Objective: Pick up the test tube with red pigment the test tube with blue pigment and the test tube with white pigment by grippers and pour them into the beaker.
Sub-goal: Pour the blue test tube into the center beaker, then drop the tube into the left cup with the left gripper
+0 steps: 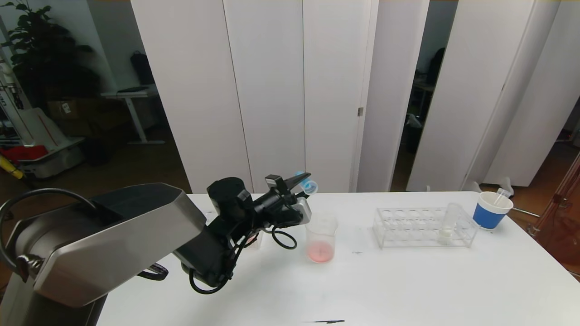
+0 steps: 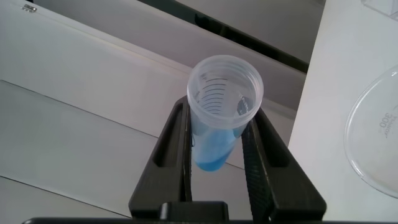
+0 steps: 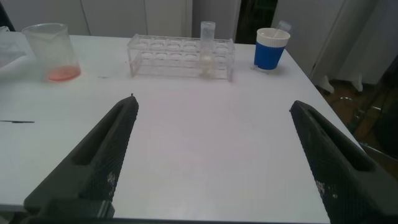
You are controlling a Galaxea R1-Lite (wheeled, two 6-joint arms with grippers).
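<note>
**Blue tube held above the beaker, white tube waiting in the rack**

The left gripper [image 1: 302, 181] is raised over the white worktop [image 1: 408, 280], just left of the beaker [image 1: 321, 242] and a little above its rim. Its jaws are closed tight around the test tube with blue pigment [image 1: 309, 185], gripping the tube along its sides. In the left wrist view the tube [image 2: 219, 112] sits between the two black fingers [image 2: 176, 149], its open mouth turned toward the camera and the blue pigment pooled at the rounded end; part of the beaker's rim [image 2: 373, 149] shows off to one side. In the head view the tube lies tilted, mouth pointing right, over the near-left edge of the beaker.

The beaker stands upright on the worktop, toward the middle, with a thin layer of pink-red liquid at the bottom.

To its right, well apart, is a clear test tube rack [image 1: 423, 228]. The test tube with white pigment [image 1: 448, 224] stands upright in a slot near the rack's right end, its pale pigment at the bottom. Just beyond the rack's right end sits a blue paper cup [image 1: 491, 210] with a white rim and something pale sticking out of it.

The right gripper [image 3: 211, 155] hangs low over the near right part of the worktop, jaws spread wide and holding nothing; from its wrist view the rack, the white tube [image 3: 207, 46], the cup [image 3: 271, 48] and the beaker [image 3: 53, 53] all lie farther off.

A small dark mark [image 1: 328, 321] lies on the worktop's near edge.
</note>
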